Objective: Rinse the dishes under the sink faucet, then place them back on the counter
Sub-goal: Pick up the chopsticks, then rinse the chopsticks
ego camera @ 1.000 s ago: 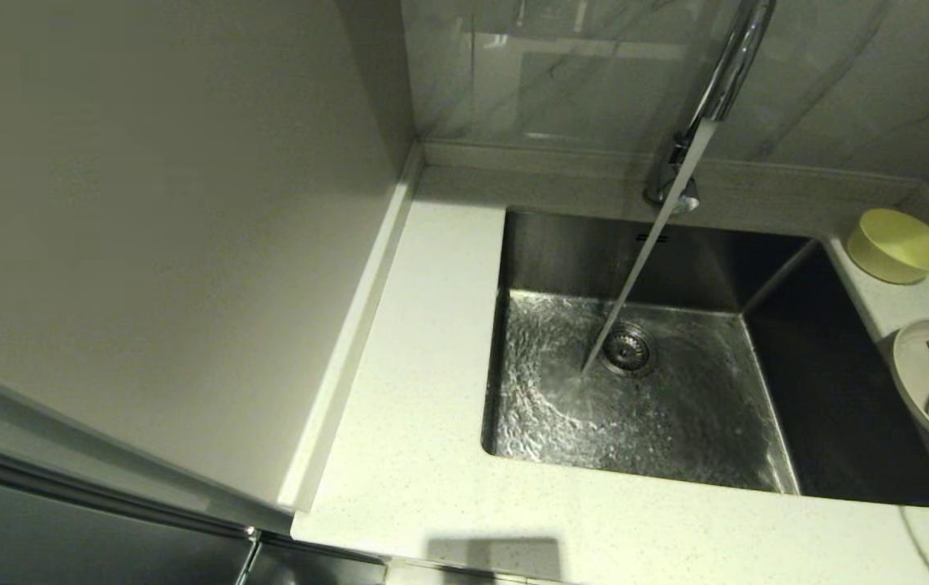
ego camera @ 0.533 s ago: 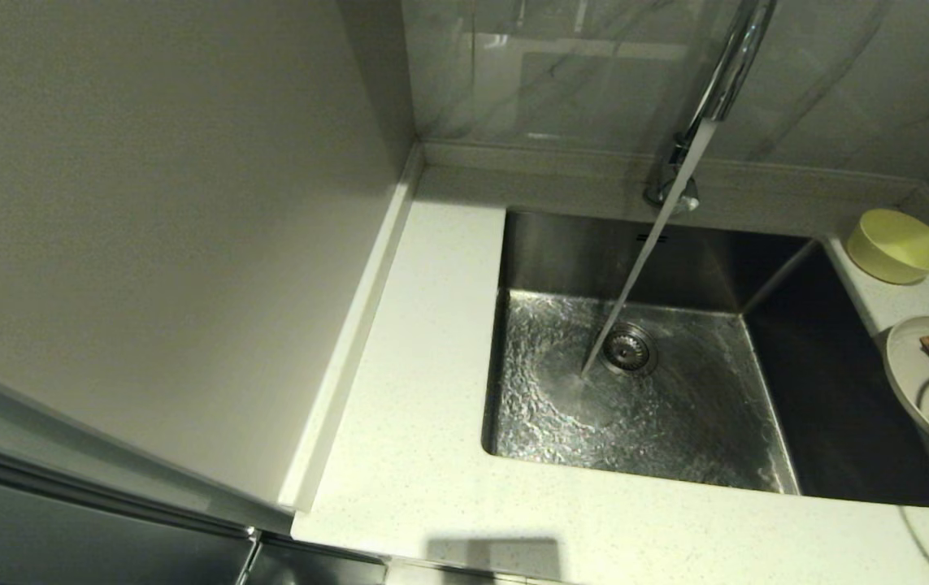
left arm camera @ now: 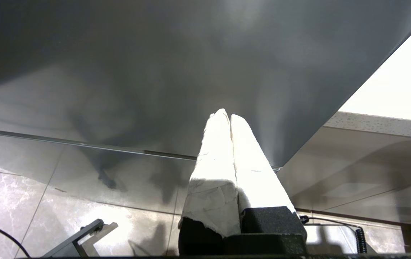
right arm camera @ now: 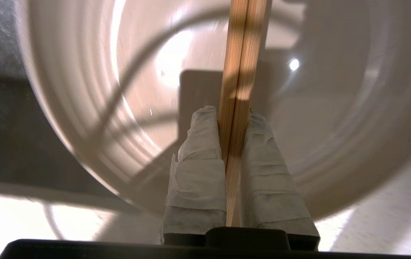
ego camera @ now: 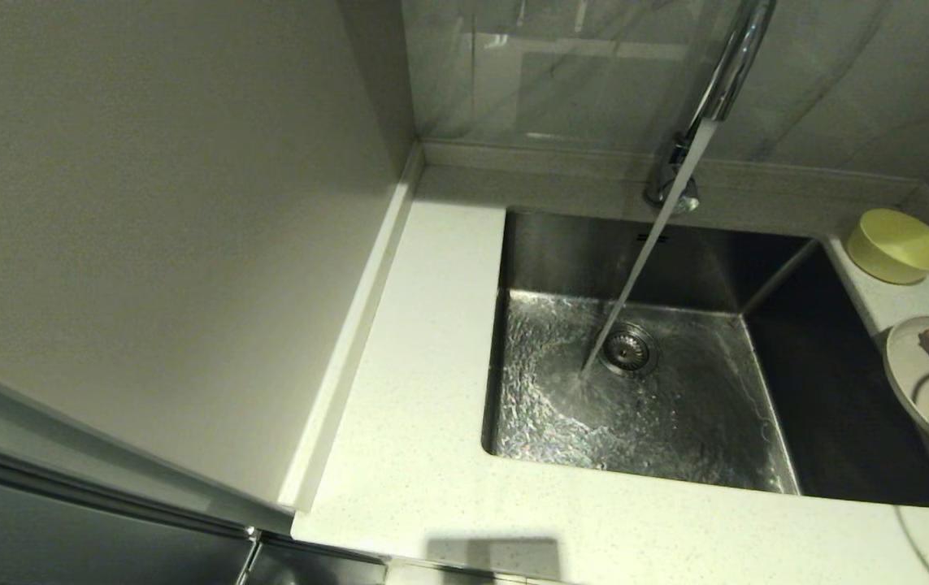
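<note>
Counter edge: right tool pinches chopsticks over plate.

The bench is white with fine dark speckles. At its 2 o'clock corner sits a pale yellow-green bowl; at 3 o'clock, an off-white plate carrying brown chopsticks (wood grain striped lengthwise, golden where light falls). The sink is brushed grey steel, the faucet chrome. White wrapping covers the right gripper and the left gripper.
</note>
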Robot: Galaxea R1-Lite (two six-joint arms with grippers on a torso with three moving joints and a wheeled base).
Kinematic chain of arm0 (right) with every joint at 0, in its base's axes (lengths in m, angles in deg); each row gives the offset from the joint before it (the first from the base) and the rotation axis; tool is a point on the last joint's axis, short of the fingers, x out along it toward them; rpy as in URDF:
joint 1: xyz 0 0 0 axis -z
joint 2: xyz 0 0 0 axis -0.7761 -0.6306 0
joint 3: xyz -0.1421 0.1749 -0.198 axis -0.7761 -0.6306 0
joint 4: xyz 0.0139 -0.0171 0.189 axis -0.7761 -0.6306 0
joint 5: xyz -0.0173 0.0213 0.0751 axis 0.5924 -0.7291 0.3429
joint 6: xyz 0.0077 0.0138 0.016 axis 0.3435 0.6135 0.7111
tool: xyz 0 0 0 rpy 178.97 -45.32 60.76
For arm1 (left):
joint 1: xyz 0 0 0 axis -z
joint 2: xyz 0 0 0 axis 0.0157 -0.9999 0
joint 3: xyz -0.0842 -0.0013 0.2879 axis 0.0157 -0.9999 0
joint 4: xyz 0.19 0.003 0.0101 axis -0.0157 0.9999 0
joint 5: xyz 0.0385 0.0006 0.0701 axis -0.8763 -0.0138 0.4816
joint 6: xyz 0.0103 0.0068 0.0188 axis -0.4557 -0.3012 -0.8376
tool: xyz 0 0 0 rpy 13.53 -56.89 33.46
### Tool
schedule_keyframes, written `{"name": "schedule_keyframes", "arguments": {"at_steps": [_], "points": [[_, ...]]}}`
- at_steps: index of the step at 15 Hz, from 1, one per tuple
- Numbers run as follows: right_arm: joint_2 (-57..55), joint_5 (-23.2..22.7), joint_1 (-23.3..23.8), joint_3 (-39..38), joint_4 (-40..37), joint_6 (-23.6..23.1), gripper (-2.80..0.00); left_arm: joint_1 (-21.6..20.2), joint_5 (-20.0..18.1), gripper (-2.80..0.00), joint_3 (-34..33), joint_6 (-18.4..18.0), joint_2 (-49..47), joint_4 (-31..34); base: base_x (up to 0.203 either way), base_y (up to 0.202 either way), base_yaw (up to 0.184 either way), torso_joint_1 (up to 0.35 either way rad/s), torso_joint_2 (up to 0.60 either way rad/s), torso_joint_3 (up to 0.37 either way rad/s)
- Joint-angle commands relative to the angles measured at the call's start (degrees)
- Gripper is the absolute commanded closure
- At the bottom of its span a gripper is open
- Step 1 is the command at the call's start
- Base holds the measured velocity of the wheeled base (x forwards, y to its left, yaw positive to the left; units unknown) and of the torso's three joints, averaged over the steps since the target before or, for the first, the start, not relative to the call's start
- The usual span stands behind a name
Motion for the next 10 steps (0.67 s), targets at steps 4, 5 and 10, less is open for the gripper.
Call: {"name": "schedule_keyframes", "arguments": {"at_steps": [4, 5, 10], "points": [[6.34, -4.51, -2.58, 5.16, 1.09, 6.59, 0.0, 0.0, 0.03, 0.0, 0.0, 0.04, 0.09, -0.02, 0.0, 0.0, 0.0, 0.0, 0.0, 0.0], [7.55, -7.61, -4.04, 5.28, 2.25, 7.81, 0.0, 0.0, 0.03, 0.0, 0.0, 0.04, 0.09, -0.02, 0.0, 0.0, 0.0, 0.0, 0.0, 0.0], [11.23, -19.68, -23.09, -1.93, 7.34, 8.39, 0.0, 0.0, 0.03, 0.0, 0.0, 0.04, 0.09, -0.02, 0.0, 0.0, 0.0, 0.0, 0.0, 0.0]]}}
